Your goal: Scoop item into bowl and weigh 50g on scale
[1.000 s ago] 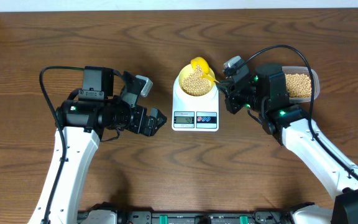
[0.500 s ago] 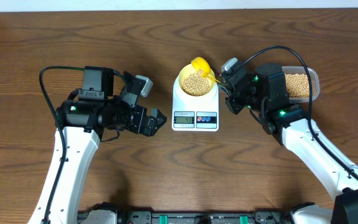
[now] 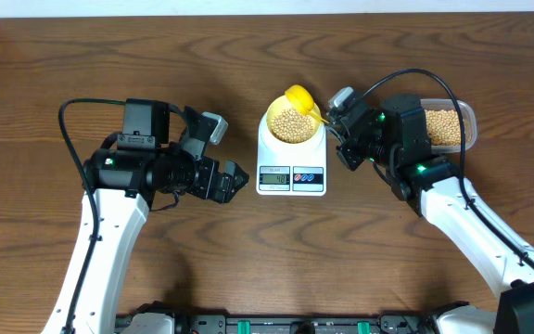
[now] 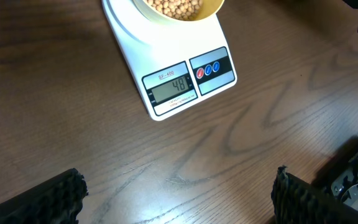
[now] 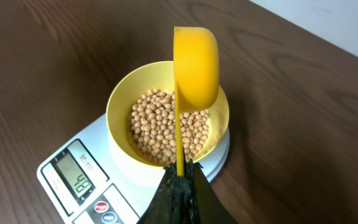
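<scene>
A dark brown wood-grain desk fills almost the whole overhead view, its wavy grain running from left to right. Beyond the desk's far edge lies a narrow pale white strip; whether it is wall or floor cannot be told. The light is soft and even, leaving a faint sheen and mild shadows on the wood.

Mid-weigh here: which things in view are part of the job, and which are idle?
In use: soybeans, pale yellow bowl, white scale, yellow scoop in right end effector, clear bean tub.
Idle: left end effector, open, holding nothing.
</scene>
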Controlling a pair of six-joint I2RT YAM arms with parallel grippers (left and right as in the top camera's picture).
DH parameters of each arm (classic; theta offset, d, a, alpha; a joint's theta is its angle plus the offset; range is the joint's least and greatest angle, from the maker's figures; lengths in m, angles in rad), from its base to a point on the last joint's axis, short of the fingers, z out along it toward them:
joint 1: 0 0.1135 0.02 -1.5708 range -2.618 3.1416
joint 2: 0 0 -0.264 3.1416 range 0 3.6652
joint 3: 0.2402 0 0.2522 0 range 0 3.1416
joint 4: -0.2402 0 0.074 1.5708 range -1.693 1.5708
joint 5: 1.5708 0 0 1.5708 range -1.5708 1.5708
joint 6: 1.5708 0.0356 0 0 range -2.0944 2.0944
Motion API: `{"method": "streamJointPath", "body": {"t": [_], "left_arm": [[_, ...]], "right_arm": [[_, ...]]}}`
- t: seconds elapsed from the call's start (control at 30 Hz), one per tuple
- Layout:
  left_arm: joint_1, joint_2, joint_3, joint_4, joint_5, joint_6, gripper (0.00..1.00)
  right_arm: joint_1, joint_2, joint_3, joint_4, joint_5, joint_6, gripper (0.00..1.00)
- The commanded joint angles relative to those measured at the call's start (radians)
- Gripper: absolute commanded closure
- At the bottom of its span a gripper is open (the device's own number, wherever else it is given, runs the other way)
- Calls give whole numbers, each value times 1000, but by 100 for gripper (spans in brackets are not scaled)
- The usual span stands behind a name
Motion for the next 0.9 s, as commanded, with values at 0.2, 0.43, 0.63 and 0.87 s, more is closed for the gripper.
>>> {"method": "streamJointPath", "body": {"t": [0.2, 0.43, 0.63, 0.87], "left_arm": [[5, 4, -6, -3, -9, 6, 2], [5, 4, -6, -3, -9, 6, 2], [5, 4, -6, -3, -9, 6, 2], [5, 4, -6, -3, -9, 6, 2]], "right_arm": [[4, -6, -4, 43, 1, -134, 99], [-8, -60, -3, 115, 1, 47, 99], [-127, -201, -3, 39, 1, 270, 99], [-367, -317, -3, -181, 2, 310, 99]]}}
